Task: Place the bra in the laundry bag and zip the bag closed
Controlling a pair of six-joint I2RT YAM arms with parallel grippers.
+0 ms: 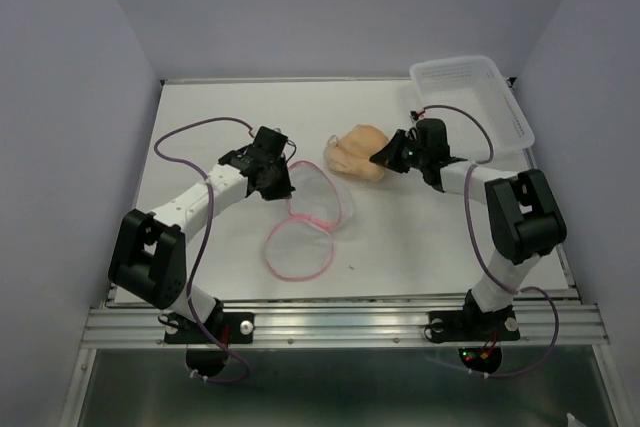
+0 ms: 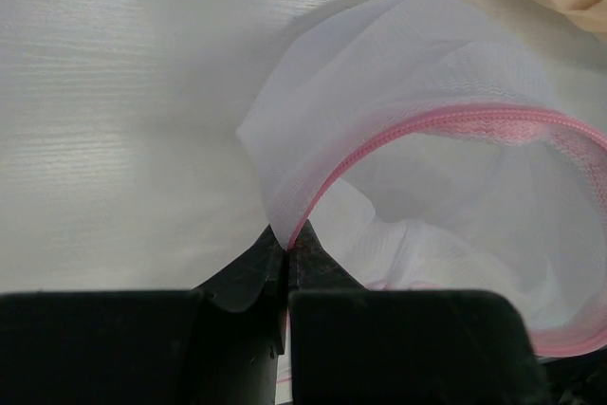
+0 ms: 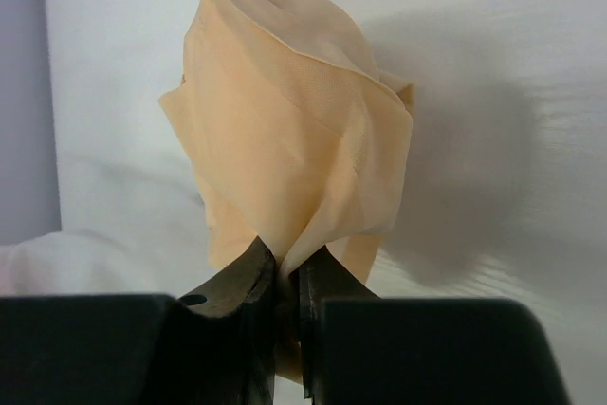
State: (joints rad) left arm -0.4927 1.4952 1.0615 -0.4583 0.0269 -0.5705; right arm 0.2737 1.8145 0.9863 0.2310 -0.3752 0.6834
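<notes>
On the left, the left tool is pressed together on the edge of the laundry bag, pinching the white mesh right at the pink zipper rim. The bag lies on the desk, zipper undone, its rim gaping in a wide pink loop. The left wrist view shows only mesh inside.

Just to the right and a little farther back, the bra sits bunched in a beige lump, near the bag's far edge but outside it. The right tool is clamped on a fold of its fabric, and the cloth fans out ahead of the pinch. Farther right, a clear plastic basket stands at the desk's far corner.

By my reading, both grasps are made and the mouth is open. Carrying the bra in, letting go of it and running the zipper shut are all left to do.
</notes>
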